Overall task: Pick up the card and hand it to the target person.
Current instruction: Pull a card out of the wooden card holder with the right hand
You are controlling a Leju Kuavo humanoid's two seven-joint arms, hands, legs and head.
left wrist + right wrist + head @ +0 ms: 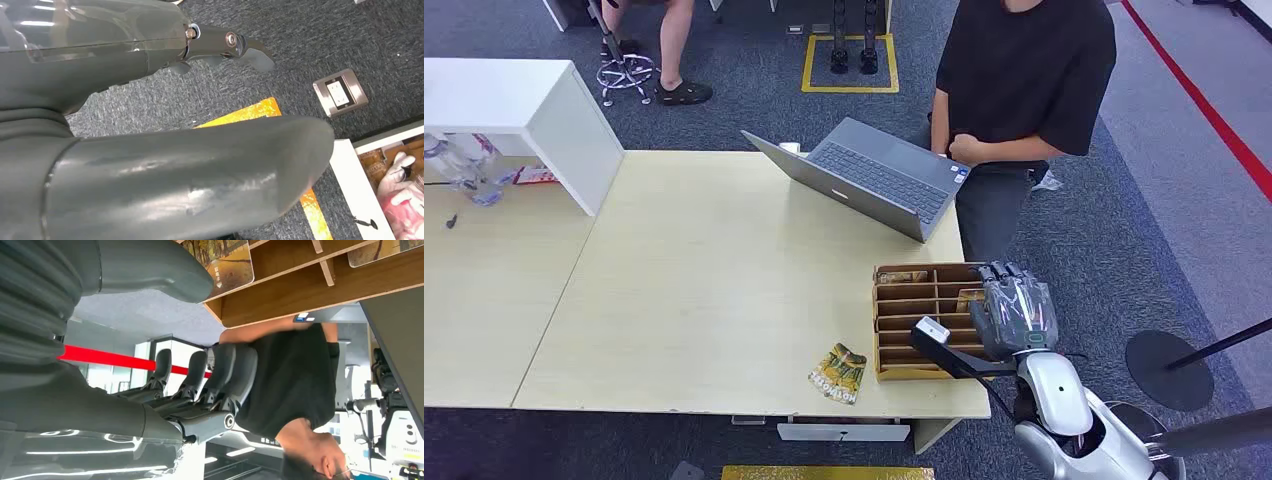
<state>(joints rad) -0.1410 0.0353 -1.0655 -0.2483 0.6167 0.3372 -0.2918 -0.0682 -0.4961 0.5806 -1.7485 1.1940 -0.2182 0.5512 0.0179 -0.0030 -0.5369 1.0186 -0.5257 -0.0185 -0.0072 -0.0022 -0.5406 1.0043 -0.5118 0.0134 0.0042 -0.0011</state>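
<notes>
Beige table [684,280] in the head view, taken left to right. Loose card [839,373] is seen flat near the front edge, lower centre, touched by nothing. Laptop [874,178] is set open at upper centre. Wooden rack [902,330] is placed at lower right, with the right hand [1014,315] held over its right side. Person [1022,80] in a black shirt is seated at upper right, just behind the table.

Progress: nothing is picked up yet, and the handover is not begun. In the right wrist view the right hand is seen released, with its fingers [200,385] spread, only slightly bent and holding nothing. A card [222,262] is lodged in a rack slot just beside the thumb at upper centre, apparently untouched. This is judged as the reach stage; the grasp, the lift and the pass to the person are all left.

Left hand [165,150] is seen over grey carpet, thumb and finger apart, nothing held. It is judged idle.

Hard to make out:
- Which card is meant, the loose one or the slotted one, cannot be told.
- The rack's right slots are hidden by the hand in the head view.
- Contact between thumb and card is not clear.
- The person's hands are tucked at the waist, and no reach is shown.
</notes>
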